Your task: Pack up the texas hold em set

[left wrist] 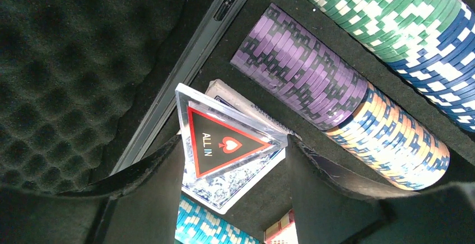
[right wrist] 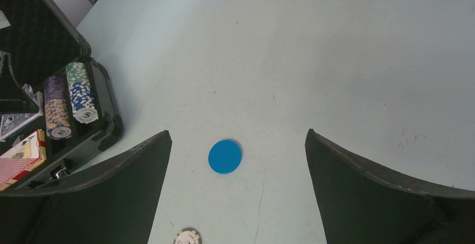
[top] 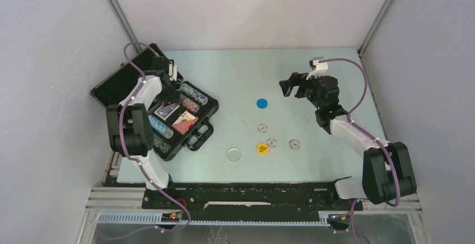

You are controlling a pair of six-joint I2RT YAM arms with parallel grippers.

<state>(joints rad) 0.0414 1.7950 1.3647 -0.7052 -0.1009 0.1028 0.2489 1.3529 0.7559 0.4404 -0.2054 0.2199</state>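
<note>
The black briefcase (top: 203,134) lies open at the left, its foam-lined lid (top: 120,81) tilted back. It holds chip rows (top: 194,94) and two card decks (top: 167,111). My left gripper (top: 170,75) is over the case. In the left wrist view the left gripper (left wrist: 235,139) is shut on the clear triangular "ALL IN" marker (left wrist: 218,143), held just over a blue-backed deck (left wrist: 235,191) beside the purple chip row (left wrist: 297,67). My right gripper (top: 288,85) is open and empty above the table. A blue disc (right wrist: 225,156) lies below its spread fingers (right wrist: 126,177).
Loose on the table are the blue disc (top: 261,103), three white chips (top: 262,127) (top: 272,142) (top: 294,144), a yellow disc (top: 262,148) and a clear disc (top: 234,154). White walls enclose the table on three sides.
</note>
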